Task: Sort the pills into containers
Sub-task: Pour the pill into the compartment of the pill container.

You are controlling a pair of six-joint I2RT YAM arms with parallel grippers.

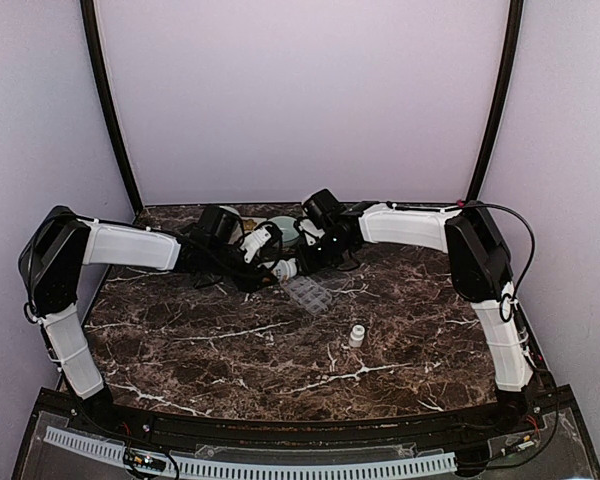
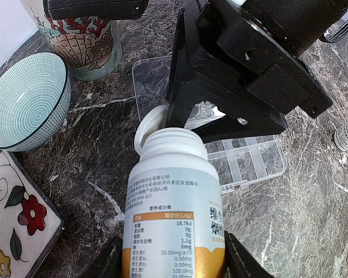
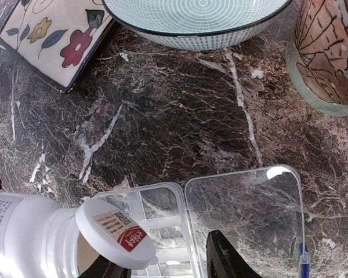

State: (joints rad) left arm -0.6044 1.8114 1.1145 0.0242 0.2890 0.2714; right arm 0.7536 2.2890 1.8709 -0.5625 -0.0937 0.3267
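Observation:
My left gripper [image 2: 171, 260] is shut on a white pill bottle [image 2: 174, 197], tipped with its mouth toward the containers. The containers are a clear organiser box [image 2: 249, 159] lying on the marble with its lid [image 3: 243, 208] folded open. The bottle's flip cap [image 3: 116, 231] hangs open over the compartments [image 3: 159, 214]. My right gripper [image 3: 168, 266] stands open just above the box, its left finger beside the cap. From above, both grippers [image 1: 270, 265] [image 1: 315, 255] meet over the box [image 1: 310, 295]. No pills show.
A pale green bowl [image 2: 26, 98] and a shell-patterned vase [image 2: 87, 40] stand behind the box. A floral tray [image 2: 17, 220] lies to the left. A small white bottle [image 1: 356, 336] stands alone nearer the front.

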